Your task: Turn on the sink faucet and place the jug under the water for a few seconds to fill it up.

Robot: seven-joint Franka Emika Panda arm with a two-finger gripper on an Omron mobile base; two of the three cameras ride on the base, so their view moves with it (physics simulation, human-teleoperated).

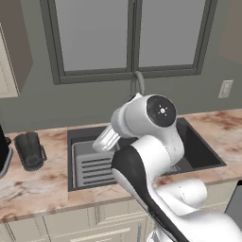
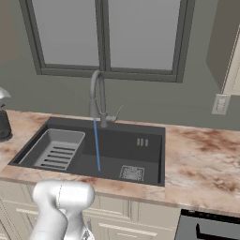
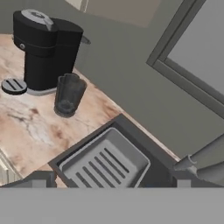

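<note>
The jug stands upright on the counter left of the sink, next to the coffee machine. In the hand view the jug lies ahead and up to the left, well clear of my gripper. Its fingertips stand far apart with nothing between them, so it is open. My white hand hovers over the left part of the sink. The sink faucet arches over the basin, and the water runs from it as a thin blue stream.
A black coffee machine stands just left of the jug. A slatted rack fills the sink's left part and a drain grate sits at its front. Behind the faucet are the window and a wall outlet.
</note>
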